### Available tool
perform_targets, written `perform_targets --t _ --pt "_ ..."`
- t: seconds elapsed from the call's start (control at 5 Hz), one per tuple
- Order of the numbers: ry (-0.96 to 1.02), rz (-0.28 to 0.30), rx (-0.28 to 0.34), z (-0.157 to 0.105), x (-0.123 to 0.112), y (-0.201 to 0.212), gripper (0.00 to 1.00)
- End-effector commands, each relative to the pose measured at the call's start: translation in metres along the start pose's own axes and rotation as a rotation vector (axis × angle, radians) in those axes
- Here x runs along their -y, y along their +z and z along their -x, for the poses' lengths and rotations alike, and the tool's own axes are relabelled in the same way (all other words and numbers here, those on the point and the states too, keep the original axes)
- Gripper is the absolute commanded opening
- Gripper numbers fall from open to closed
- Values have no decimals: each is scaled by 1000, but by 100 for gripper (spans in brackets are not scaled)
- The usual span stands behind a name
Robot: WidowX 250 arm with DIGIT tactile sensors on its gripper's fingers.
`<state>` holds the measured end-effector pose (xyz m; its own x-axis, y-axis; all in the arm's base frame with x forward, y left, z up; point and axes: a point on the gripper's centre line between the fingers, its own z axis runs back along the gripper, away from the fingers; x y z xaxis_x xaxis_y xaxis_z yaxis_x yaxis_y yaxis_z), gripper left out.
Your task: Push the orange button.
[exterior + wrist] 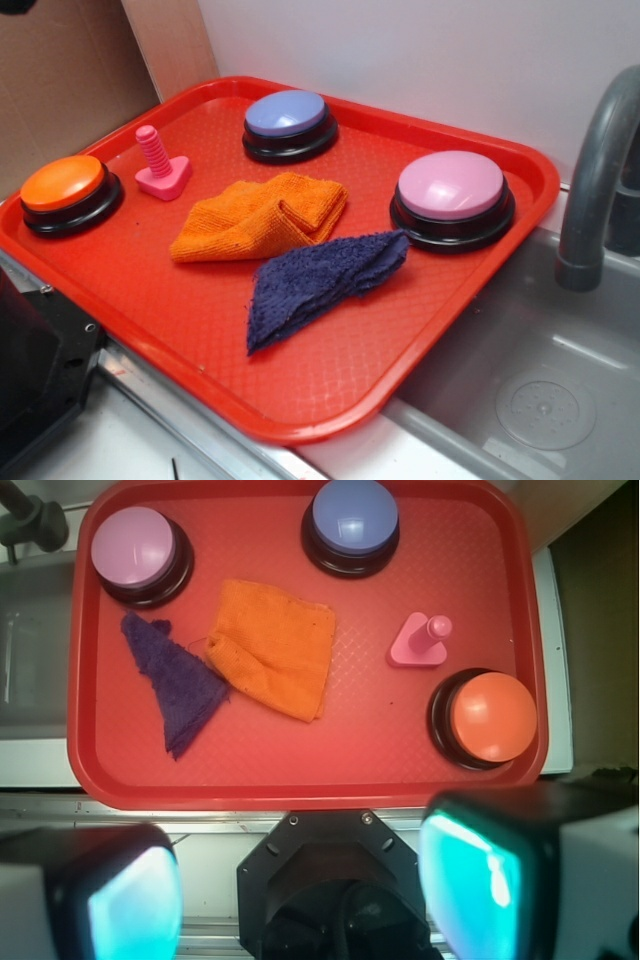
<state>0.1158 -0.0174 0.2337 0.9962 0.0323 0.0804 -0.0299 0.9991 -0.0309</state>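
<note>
a: looking down through the wrist view, we see the red tray [300,765] laid out below us, with the orange button [492,717] at about four o'clock on it, tucked into the tray's corner and close to the rim.

b: agreed. in the exterior view that same orange button [63,184] sits at nine o'clock, by the tray's [200,330] left edge, upright on its black base, with nothing touching it.

a: what do we have near it?

b: the pink peg [421,642] on its flat base stands just beside it, at roughly eleven o'clock from the button in the wrist view. the orange cloth [272,648] lies crumpled around the tray's middle, and the dark blue cloth [174,682] lies at its eight o'clock, their edges about touching.

a: and the other two buttons?

b: the lavender-blue button [353,518] is at twelve o'clock on the tray, the pink button [137,548] at ten o'clock, both well apart from the orange one. a grey faucet [596,175] stands off the tray over a sink [520,390].

a: our gripper [300,885]?

b: its two fingers [478,875] frame the bottom of the wrist view, spread wide with nothing between them, held off the tray's near edge at six o'clock.
</note>
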Motion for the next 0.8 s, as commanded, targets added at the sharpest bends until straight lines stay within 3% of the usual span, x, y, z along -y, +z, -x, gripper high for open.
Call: perform_targets --t 0.0,0.2,0.4,0.6 --pt "0 0 0 0 0 0 100" --pt "145 -39 -37 -36 -44 -32 100" --pt "393 -78 -32 -49 -92 -53 100" --pt "642 -100 31 -40 -128 -70 100"
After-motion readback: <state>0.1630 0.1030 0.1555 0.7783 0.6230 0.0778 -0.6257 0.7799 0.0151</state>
